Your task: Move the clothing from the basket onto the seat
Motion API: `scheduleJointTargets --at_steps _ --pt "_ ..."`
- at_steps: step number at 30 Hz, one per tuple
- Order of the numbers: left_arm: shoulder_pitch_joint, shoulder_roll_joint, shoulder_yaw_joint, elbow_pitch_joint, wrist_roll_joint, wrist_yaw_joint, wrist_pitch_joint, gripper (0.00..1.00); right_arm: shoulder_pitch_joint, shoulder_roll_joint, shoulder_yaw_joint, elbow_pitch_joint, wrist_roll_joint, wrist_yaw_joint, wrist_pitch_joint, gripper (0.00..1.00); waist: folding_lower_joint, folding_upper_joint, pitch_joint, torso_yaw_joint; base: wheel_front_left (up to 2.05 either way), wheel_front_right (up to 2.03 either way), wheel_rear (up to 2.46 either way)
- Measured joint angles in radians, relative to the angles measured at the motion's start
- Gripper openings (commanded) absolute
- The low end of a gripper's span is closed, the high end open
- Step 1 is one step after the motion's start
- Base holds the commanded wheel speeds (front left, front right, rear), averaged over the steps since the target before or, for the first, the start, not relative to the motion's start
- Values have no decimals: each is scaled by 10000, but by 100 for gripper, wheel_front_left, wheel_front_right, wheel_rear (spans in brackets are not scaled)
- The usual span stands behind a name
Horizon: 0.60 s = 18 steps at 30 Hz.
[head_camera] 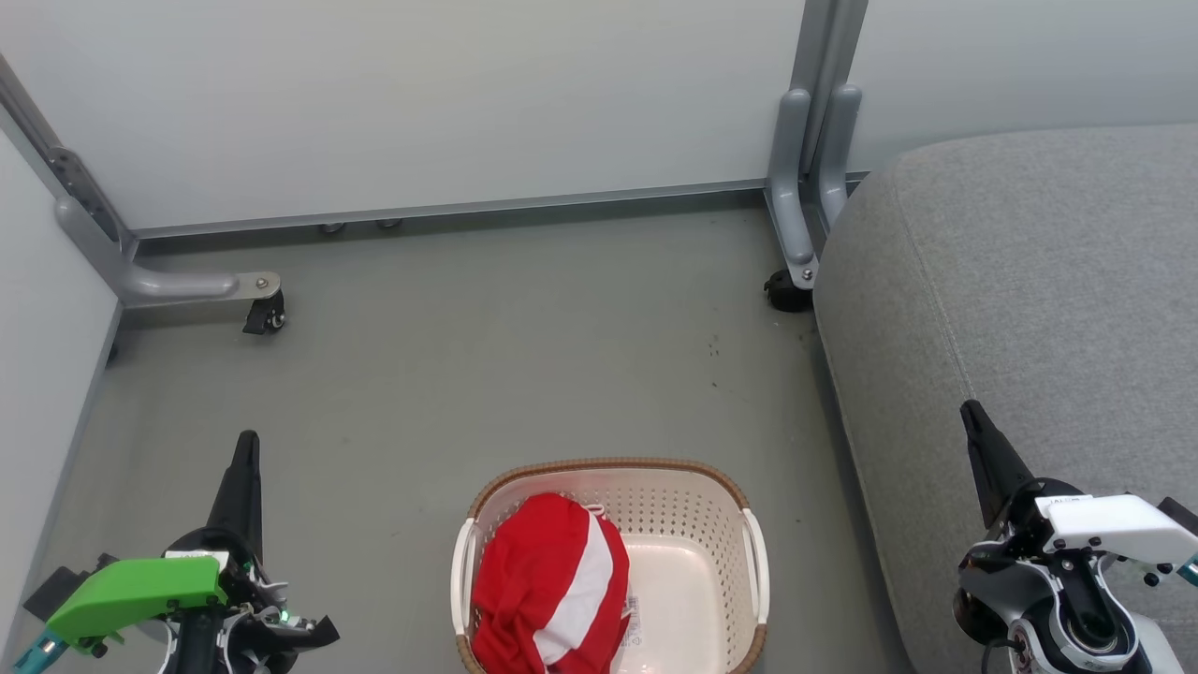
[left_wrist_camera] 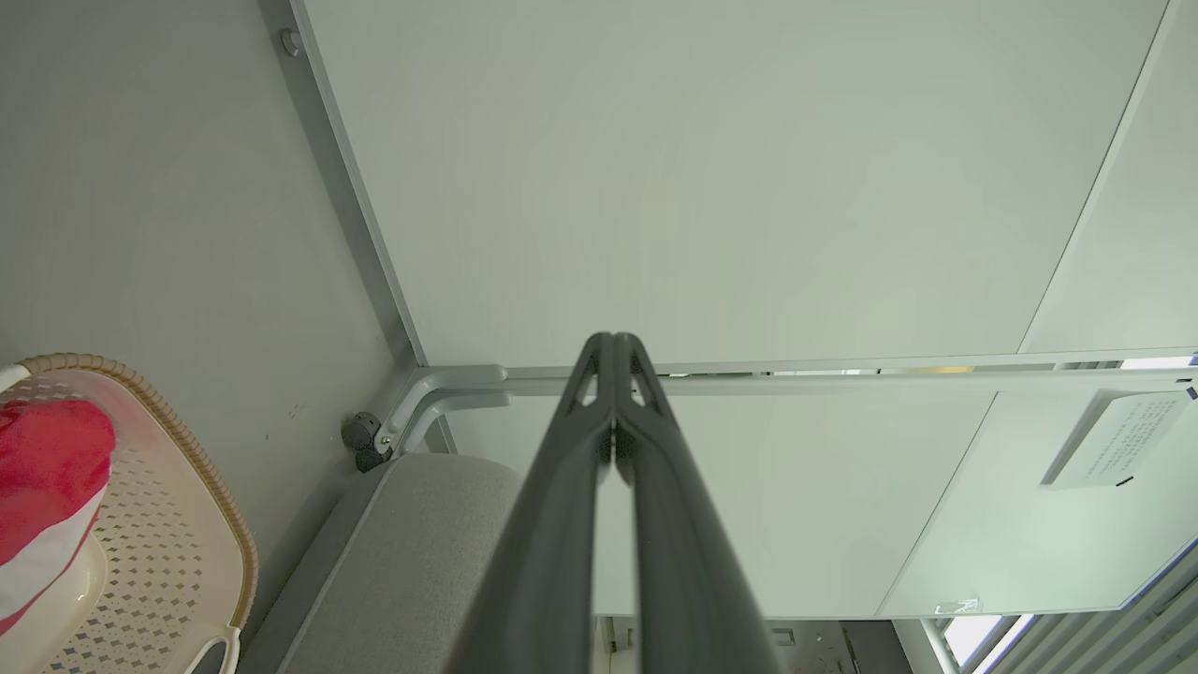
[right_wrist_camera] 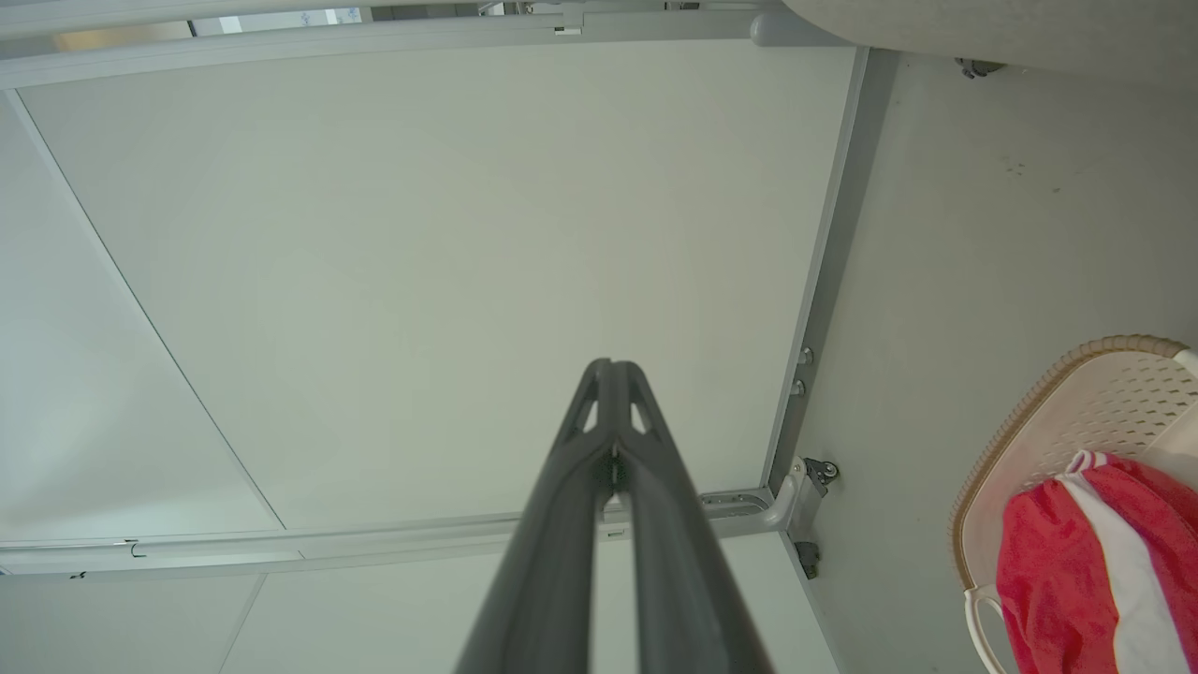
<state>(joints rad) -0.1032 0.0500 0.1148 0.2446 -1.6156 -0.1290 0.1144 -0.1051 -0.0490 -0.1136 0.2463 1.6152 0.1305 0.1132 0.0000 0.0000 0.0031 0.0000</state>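
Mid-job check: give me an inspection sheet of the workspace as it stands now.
Surface: grey floor, basket standing on it.
Job's things: red and white clothing heaped in the left part of the basket, below its rim; seat to the basket's right, no clothing on the part in view.
Clutter: a few small dark specks on the floor.
Grippers: left gripper and right gripper both shut, holding nothing, apart from the basket.
Cables: nothing seen loose.
Surroundings: pale wall panels on a grey frame with castors.
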Motion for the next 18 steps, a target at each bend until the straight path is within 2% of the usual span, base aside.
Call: scheduleJointTargets --at_steps 15,16,18 --pt "0 0 0 0 0 0 0 0 0 0 0 0 0 -2 0 0 0 0 0 0 0 0 0" --pt "8 -6 -2 13 0 2 -2 100 8 8 0 15 2 -2 -2 100 0 0 0 0 0 0 0" --pt "95 -33 -12 178 0 4 -12 100 94 50 4 153 4 -2 -2 100 0 0 0 0 0 0 0"
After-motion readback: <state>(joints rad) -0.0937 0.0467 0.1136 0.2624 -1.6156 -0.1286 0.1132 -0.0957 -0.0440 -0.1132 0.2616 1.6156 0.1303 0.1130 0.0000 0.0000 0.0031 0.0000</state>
